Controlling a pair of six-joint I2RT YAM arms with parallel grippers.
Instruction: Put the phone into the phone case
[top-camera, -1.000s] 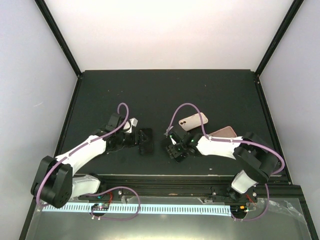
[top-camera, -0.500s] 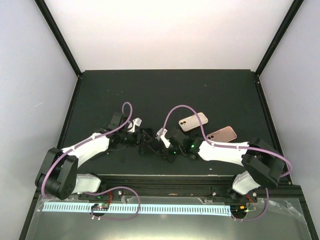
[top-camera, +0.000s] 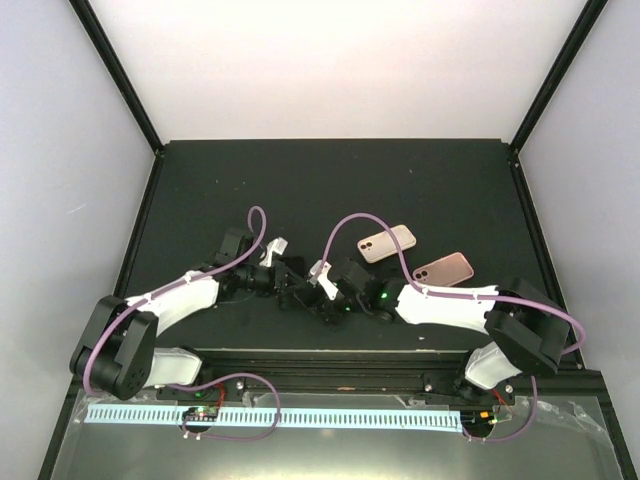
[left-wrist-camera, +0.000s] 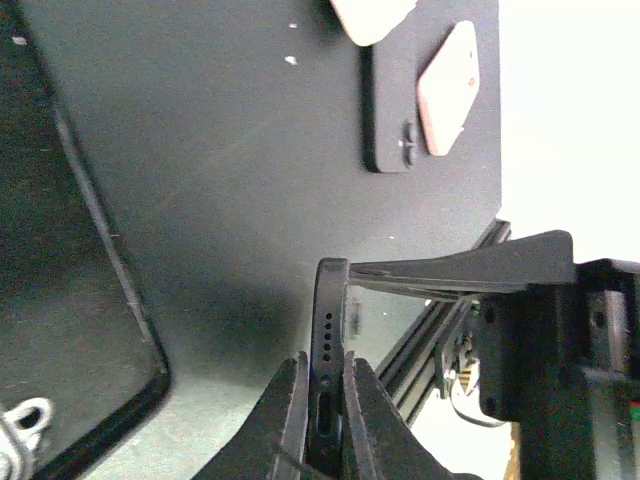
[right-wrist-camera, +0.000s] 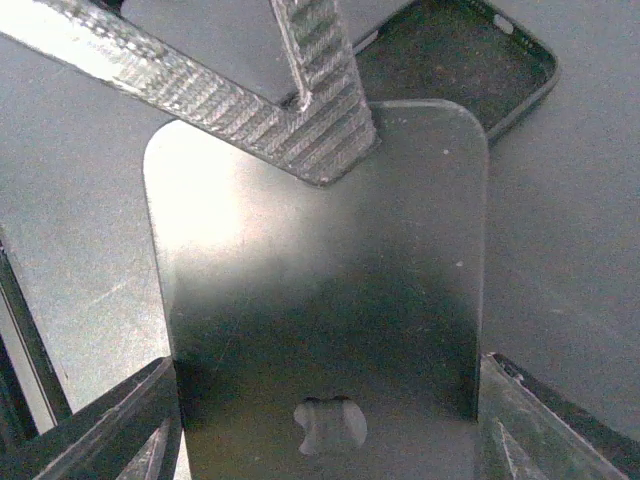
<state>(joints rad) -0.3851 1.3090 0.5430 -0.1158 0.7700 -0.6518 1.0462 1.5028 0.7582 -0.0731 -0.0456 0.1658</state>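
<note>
- Near the table's (top-camera: 200, 180) front edge, left gripper (left-wrist-camera: 325, 378) was clamped on the bottom edge of the black phone (right-wrist-camera: 320, 260).
- Right gripper (right-wrist-camera: 327, 372) sat wide open, fingers straddling it.
- Case (right-wrist-camera: 455, 55) lay just beside.

Small apple-shaped logo (right-wrist-camera: 330, 425) low in the middle of the right wrist view, on the dark shiny back of the phone (right-wrist-camera: 320, 280), no words, no numbers, no other labels clear enough to read

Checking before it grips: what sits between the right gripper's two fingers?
The glossy black smartphone, logo showing, sits inside the open right gripper; the right wrist view shows it.
</note>
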